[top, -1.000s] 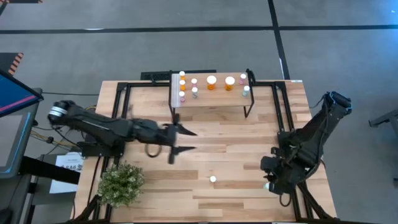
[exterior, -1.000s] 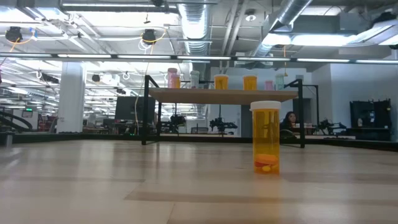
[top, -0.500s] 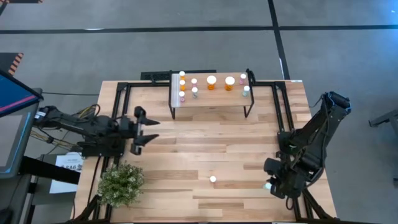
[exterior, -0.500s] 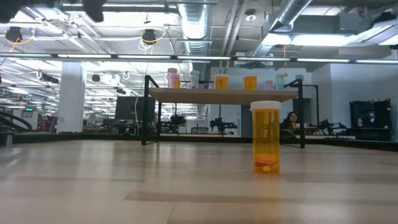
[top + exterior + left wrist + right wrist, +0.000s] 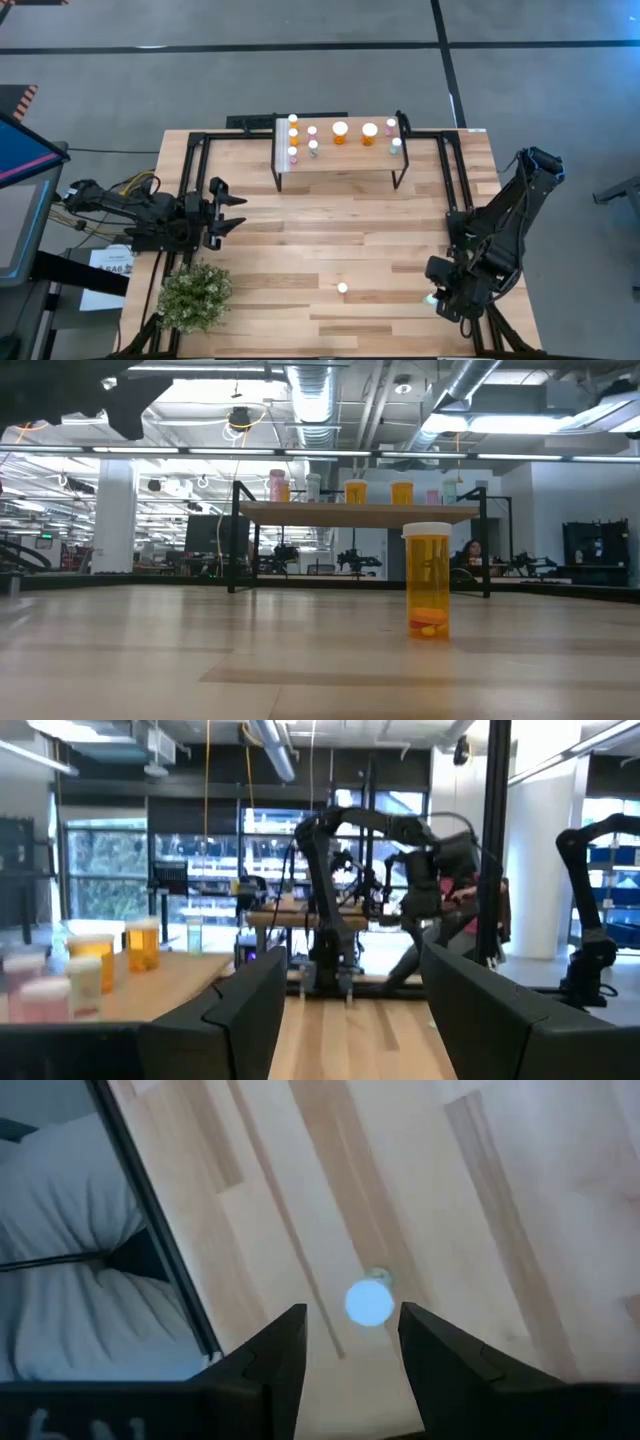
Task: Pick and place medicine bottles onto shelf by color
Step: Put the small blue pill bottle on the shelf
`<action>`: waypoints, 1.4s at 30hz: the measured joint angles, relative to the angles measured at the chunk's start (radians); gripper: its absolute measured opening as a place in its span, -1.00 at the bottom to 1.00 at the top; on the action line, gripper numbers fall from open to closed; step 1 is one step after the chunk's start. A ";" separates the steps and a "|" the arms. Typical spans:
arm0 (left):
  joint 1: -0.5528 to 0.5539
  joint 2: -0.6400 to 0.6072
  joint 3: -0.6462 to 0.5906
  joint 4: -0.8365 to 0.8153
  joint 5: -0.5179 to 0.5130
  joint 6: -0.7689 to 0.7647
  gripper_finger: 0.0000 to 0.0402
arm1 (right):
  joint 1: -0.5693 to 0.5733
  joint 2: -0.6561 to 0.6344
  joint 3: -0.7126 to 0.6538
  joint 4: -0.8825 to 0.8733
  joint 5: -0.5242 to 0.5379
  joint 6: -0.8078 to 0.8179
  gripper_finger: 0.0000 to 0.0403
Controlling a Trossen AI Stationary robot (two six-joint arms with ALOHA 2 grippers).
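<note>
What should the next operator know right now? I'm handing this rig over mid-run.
Left claw: open, empty, pulled back at the table's left edge.
Right claw: open, poised above a pale green bottle with a white cap near the table's front right edge; not gripped.
Done: several white-capped bottles stand on the light wood shelf with black legs.
Left: that green bottle, and the orange bottle with a white cap standing on the wooden tabletop.

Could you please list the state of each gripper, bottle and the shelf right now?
left gripper: open, empty, at the table's left edge.
right gripper: open, above the pale-capped bottle.
pale-capped bottle: upright on the table, ungrasped.
orange bottle: upright on the table, capped.
shelf: holds upright bottles.
</note>
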 joint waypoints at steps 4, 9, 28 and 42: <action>0.000 0.001 -0.004 -0.048 0.000 -0.033 0.09 | 0.000 0.000 0.000 0.023 -0.005 0.022 -0.02; 0.000 0.001 -0.004 -0.162 0.000 -0.046 0.09 | 0.000 0.000 0.000 0.023 -0.006 0.051 0.19; 0.005 0.043 -0.001 -0.553 -0.511 -0.482 0.09 | 0.020 0.036 0.000 0.044 -0.005 0.054 0.97; 0.004 0.049 0.000 -0.556 -0.525 -0.502 0.09 | 0.062 0.179 0.000 0.014 -0.052 0.214 0.98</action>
